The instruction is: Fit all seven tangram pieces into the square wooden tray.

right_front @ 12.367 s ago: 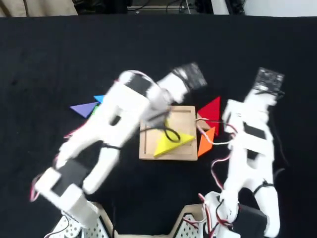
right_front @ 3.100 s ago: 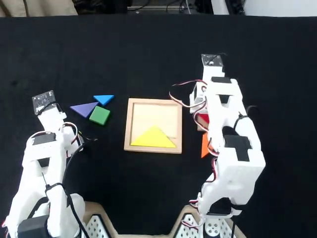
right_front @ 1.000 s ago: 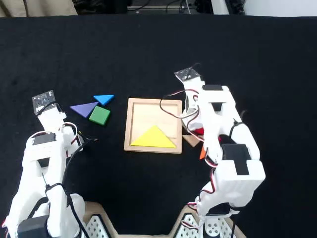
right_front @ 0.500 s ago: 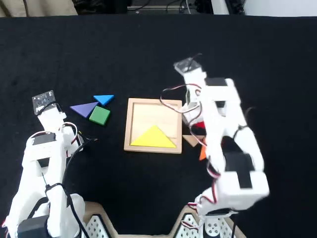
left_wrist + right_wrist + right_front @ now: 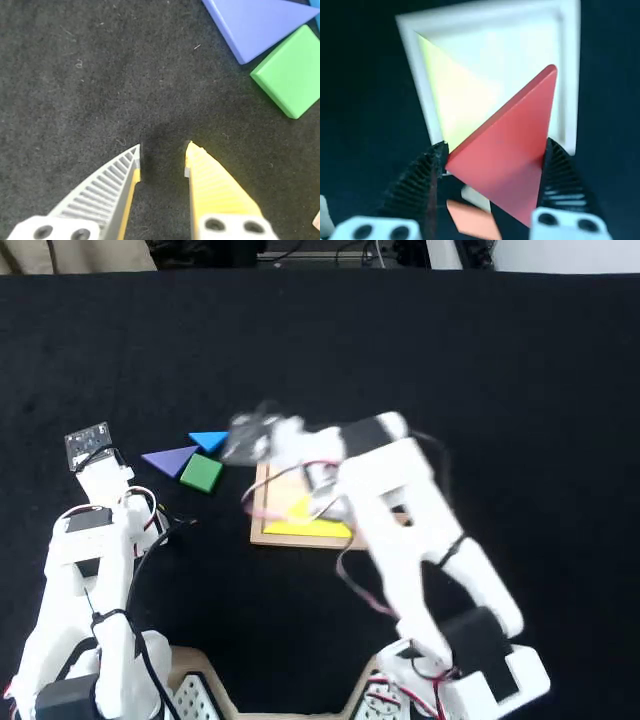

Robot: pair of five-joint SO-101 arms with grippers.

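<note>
Black table (image 5: 520, 390), right arm (image 5: 395, 490) now swung over tray (image 5: 285, 540), jaws gripping red triangle (image 5: 512, 150), left arm (image 5: 90, 540) parked at left, jaws open

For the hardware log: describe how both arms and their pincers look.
The left arm and right arm are white blocky shells with black motor blocks and loose red, black and white wires. Left pincer: one white ribbed finger, one yellow. Right pincer: black ribbed fingers.

One wooden tray (image 5: 570, 75). Five triangles: yellow triangle (image 5: 450, 100), red triangle (image 5: 507, 150), blue triangle (image 5: 208, 441), purple triangle (image 5: 172, 458), small bare-wood triangle. One green square (image 5: 201, 473). One orange piece (image 5: 470, 220), shape unclear.
</note>
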